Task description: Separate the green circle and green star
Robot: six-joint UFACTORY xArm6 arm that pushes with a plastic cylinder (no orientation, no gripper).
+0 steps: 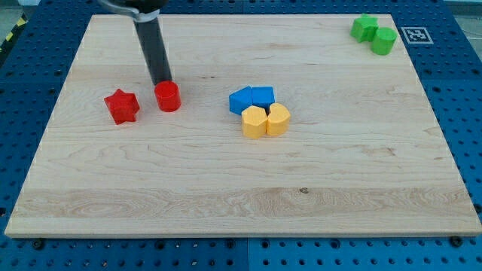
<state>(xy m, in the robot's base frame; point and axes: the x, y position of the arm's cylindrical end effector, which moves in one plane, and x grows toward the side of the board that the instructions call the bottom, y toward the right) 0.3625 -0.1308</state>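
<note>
The green star (364, 28) and the green circle (383, 41) sit touching each other at the top right corner of the wooden board (226, 188). The star is to the upper left of the circle. My tip (162, 81) is far from them, at the view's upper left. It stands just above the red circle (167, 97), touching or nearly touching its top edge.
A red star (122, 106) lies left of the red circle. Near the middle, two blue blocks (241, 100) (263, 95) and two yellow blocks (254, 122) (278, 119) form a tight cluster. A small marker tag (413, 35) sits off the board's top right corner.
</note>
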